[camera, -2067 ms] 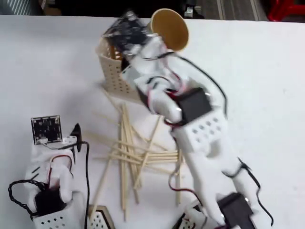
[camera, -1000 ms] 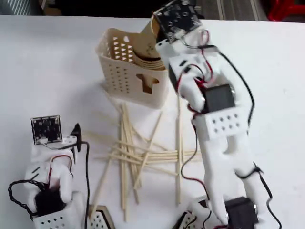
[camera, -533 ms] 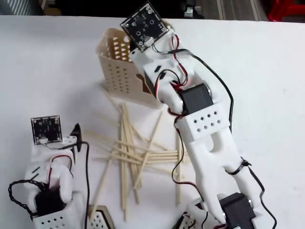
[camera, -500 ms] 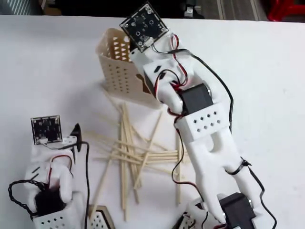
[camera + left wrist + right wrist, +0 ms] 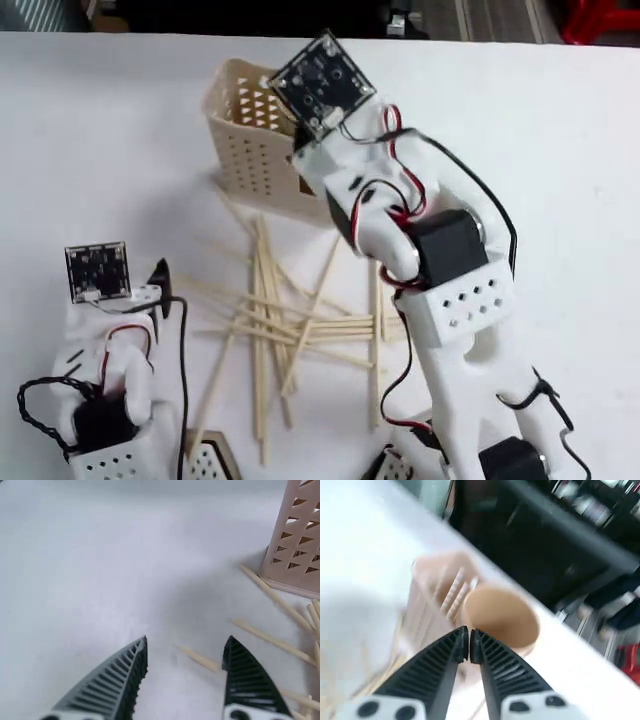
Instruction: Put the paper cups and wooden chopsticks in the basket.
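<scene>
Left paper cup in basket at far edge of table; withdrew right gripper, jaws together; held left gripper parted near unpicked wooden chopsticks.

The left arm sits folded at the near left corner of the desk, its wrist camera board facing up; the left tool points down at the desk with its jaws spread wide, the two ribbed fingers angled apart and a broad gap between their tips; the right arm reaches from the near edge diagonally toward the far side, elbow raised, wrist turned toward the left arm's side; the right tool has its dark ribbed jaws drawn together, tips meeting.
</scene>
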Controlling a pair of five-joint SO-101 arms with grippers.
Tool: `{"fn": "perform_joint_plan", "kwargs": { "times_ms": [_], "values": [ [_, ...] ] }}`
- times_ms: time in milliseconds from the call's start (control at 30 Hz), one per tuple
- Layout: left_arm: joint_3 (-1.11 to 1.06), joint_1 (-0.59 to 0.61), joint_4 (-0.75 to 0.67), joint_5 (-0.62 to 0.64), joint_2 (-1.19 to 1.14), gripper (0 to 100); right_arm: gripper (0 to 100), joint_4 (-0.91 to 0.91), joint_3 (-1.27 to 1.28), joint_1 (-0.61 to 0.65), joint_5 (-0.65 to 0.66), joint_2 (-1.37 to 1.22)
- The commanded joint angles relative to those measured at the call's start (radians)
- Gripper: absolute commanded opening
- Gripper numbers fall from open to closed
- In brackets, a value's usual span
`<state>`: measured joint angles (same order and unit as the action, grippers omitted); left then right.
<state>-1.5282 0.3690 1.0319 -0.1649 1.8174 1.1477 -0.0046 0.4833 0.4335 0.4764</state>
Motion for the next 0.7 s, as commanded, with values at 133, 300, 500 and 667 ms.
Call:
{"fn": "perform_joint_plan", "kwargs": {
  "times_ms": [133, 300, 500, 667],
  "values": [
    [0.002, 0.008, 0.002, -0.02, 0.008, 25, 2.4, 0.351, 0.031, 0.002, -0.009, 0.044],
    [0.002, 0.008, 0.002, -0.021, 0.008, 25, 2.5, 0.407, 0.203, -0.035, -0.011, 0.039],
    [0.0, 0.008, 0.002, -0.021, 0.008, 25, 8.1, 0.275, 0.42, -0.2, -0.011, 0.036],
    [0.0, 0.008, 0.002, -0.021, 0.008, 25, 15.2, 0.16, 0.592, -0.232, -0.011, 0.036]
  ]
}}
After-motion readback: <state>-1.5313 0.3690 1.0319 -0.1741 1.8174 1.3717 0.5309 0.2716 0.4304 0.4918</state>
